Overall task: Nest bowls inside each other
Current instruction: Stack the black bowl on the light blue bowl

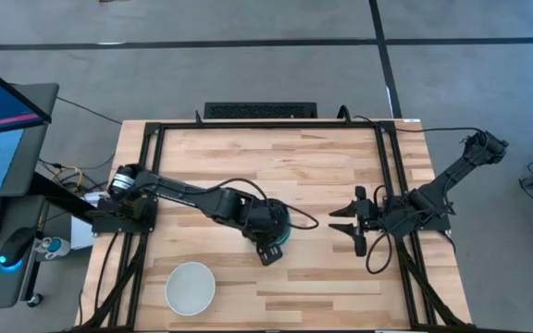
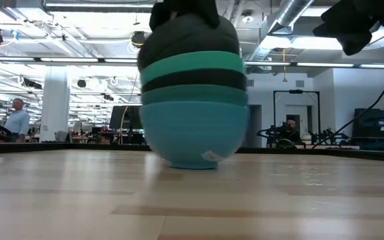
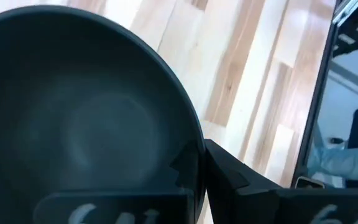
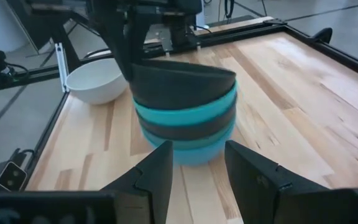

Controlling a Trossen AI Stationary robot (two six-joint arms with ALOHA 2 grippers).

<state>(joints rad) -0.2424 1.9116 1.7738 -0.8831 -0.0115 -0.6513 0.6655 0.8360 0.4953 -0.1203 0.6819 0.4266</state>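
A stack of nested bowls stands mid-table on a cyan-blue bottom bowl. Above it show teal, black and teal-green bands, and a black bowl sits on top. My left gripper is above the stack, shut on that black bowl. A white bowl rests upright on its base near the table's near edge, to the left. My right gripper hovers open to the right of the stack, with its fingers pointing at it without touching. My left gripper pinches the top black bowl's rim on its near side. One finger is inside the bowl and the other finger is outside. It comes from above, pointing down. The bowl sits in the stack, slightly tilted.
A black frame runs along the table's sides and far edge. Cables trail from both arms. A monitor and a mouse stand off the table's left side. Bare wood lies to the far side of the stack. People show in the room behind.
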